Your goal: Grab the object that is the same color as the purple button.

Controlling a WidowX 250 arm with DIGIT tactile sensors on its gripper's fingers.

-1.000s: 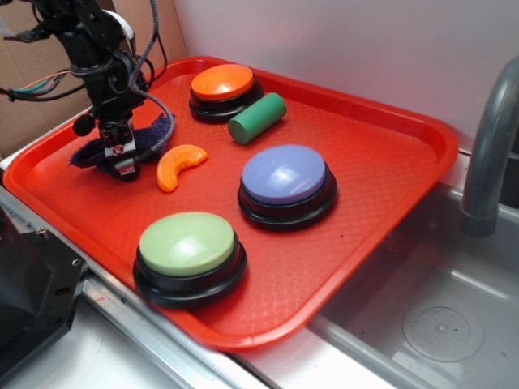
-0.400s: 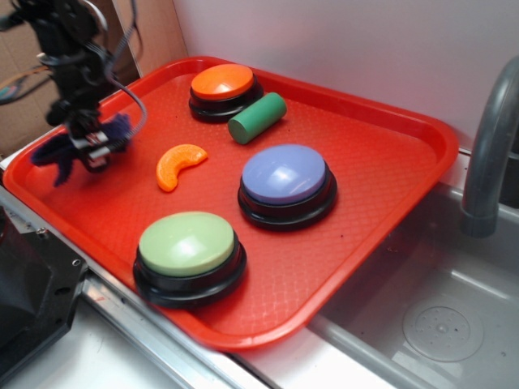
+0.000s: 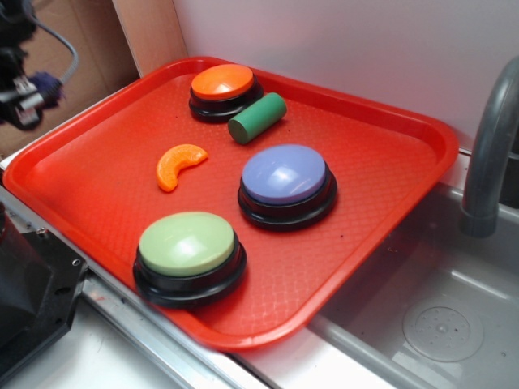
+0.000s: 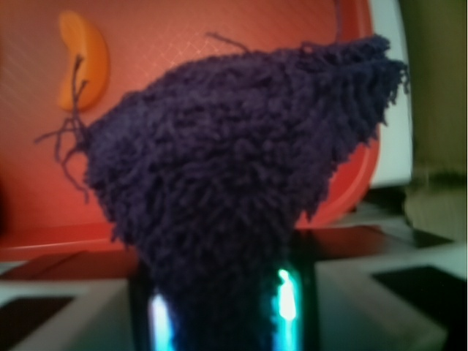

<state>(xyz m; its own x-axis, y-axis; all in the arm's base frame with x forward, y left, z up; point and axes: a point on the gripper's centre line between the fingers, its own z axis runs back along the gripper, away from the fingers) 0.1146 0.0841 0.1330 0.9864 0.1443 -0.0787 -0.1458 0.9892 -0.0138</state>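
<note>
The claw (image 3: 24, 101) grips the purple terry rag (image 4: 234, 168), lifted off the red tray (image 3: 389, 203) past the bench's far-left corner, matching the purple button (image 3: 285, 177), so the grab looks secured

Red tray (image 3: 389, 162) with orange slice (image 3: 178, 165), green cylinder (image 3: 257, 118); sink (image 3: 422, 324) alongside

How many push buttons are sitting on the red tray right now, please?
3: the orange button at the far edge, the purple button mid-tray, and the green button nearest the front edge. None seems hidden.
</note>
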